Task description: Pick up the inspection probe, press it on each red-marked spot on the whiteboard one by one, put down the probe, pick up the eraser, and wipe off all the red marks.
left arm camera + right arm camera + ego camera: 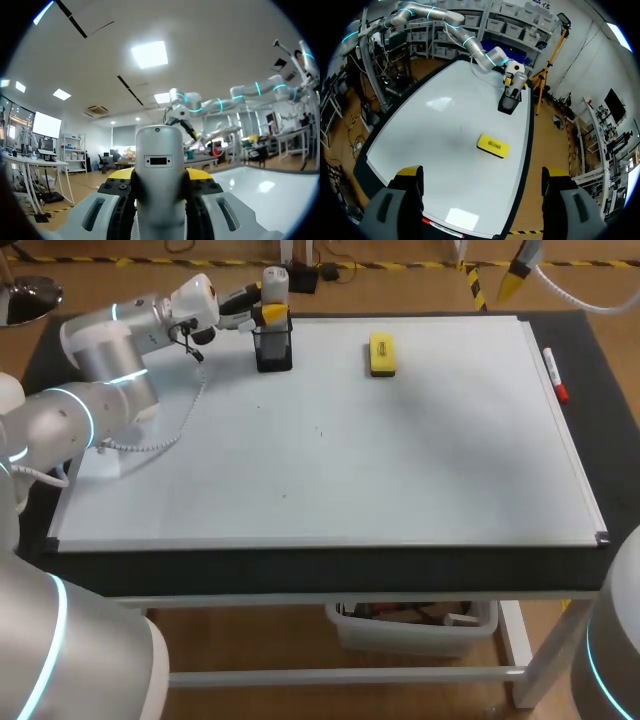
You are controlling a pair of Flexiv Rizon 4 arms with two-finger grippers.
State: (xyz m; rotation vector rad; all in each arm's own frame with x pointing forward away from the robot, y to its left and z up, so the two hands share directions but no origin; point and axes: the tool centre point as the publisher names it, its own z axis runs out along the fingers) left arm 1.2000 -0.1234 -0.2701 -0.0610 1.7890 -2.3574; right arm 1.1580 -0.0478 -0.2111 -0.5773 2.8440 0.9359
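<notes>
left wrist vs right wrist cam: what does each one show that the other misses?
Left wrist only: close-up of the left gripper clamped on the probe from both sides. Right wrist only: yellow eraser, black holder, red marker, the open right gripper. Both: the probe and the whiteboard.
</notes>
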